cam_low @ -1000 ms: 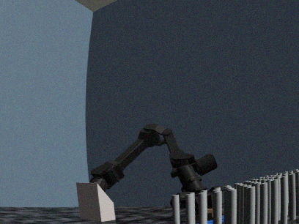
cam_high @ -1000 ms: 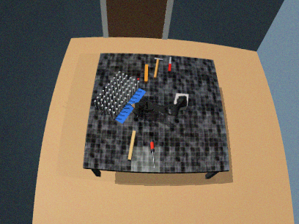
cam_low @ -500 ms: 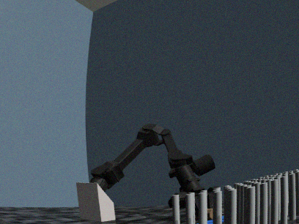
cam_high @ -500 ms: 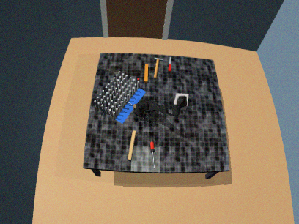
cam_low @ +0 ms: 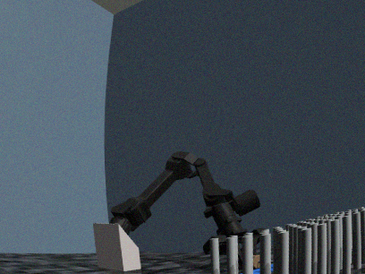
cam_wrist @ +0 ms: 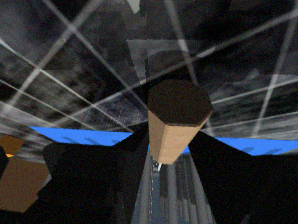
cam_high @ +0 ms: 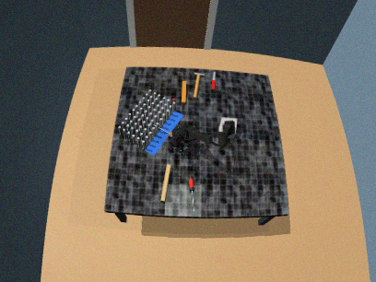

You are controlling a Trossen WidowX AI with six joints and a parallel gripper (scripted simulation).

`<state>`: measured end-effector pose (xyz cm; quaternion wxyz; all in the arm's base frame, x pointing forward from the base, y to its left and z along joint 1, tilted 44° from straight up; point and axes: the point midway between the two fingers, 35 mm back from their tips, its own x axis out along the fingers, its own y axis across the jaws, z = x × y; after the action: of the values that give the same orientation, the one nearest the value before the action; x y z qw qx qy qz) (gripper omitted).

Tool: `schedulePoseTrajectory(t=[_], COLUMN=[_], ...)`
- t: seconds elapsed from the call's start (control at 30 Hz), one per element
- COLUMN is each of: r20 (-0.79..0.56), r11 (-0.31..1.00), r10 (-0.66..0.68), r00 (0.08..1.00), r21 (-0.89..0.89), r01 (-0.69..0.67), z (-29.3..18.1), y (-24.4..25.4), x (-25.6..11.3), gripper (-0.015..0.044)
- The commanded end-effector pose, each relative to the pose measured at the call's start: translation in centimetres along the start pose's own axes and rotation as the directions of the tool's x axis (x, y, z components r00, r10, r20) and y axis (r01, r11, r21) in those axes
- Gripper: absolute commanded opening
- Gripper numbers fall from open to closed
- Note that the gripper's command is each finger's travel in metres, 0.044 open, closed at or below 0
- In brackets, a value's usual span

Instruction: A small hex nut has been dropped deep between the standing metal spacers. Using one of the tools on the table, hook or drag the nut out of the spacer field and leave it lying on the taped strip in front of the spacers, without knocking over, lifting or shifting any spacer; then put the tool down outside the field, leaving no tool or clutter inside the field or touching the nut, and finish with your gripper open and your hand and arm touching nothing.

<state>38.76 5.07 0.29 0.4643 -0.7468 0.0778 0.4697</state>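
Observation:
My gripper [cam_high: 172,135] [cam_wrist: 167,129] is shut on a tool with a tan faceted handle [cam_high: 170,134] [cam_low: 256,261] [cam_wrist: 172,140]. Its thin metal shaft [cam_high: 162,129] reaches over the blue taped strip [cam_high: 152,150] [cam_low: 269,269] [cam_wrist: 70,136] toward the near edge of the spacer field. The grey metal spacers [cam_low: 305,251] [cam_wrist: 172,192] stand upright in rows beyond the strip. The handle's end faces the wrist camera and hides most of the shaft. I cannot make out the shaft's tip or the hex nut in any view.
A tan stick [cam_high: 166,182] and a red-handled screwdriver [cam_high: 191,183] lie toward the front. An orange bar [cam_high: 184,92], a hammer [cam_high: 196,86] and a red-handled tool [cam_high: 214,84] lie at the back. A white block [cam_high: 234,122] [cam_low: 107,246] stands by the arm's base.

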Motion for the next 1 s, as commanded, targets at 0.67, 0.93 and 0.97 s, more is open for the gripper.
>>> schedulePoseTrajectory(t=[0.67,0.93,0.97], r20=[-0.002,-0.002,-0.002], r11=[1.0,1.0,1.0], r10=[0.003,0.003,0.003], r00=[1.0,1.0,1.0], r21=[0.004,0.005,0.005], r01=[-0.003,-0.003,-0.003], z=[1.4,1.9,1.9], y=[0.1,0.1,0.1], x=[-1.0,-1.3,-1.3], gripper=[0.0,0.0,0.0])
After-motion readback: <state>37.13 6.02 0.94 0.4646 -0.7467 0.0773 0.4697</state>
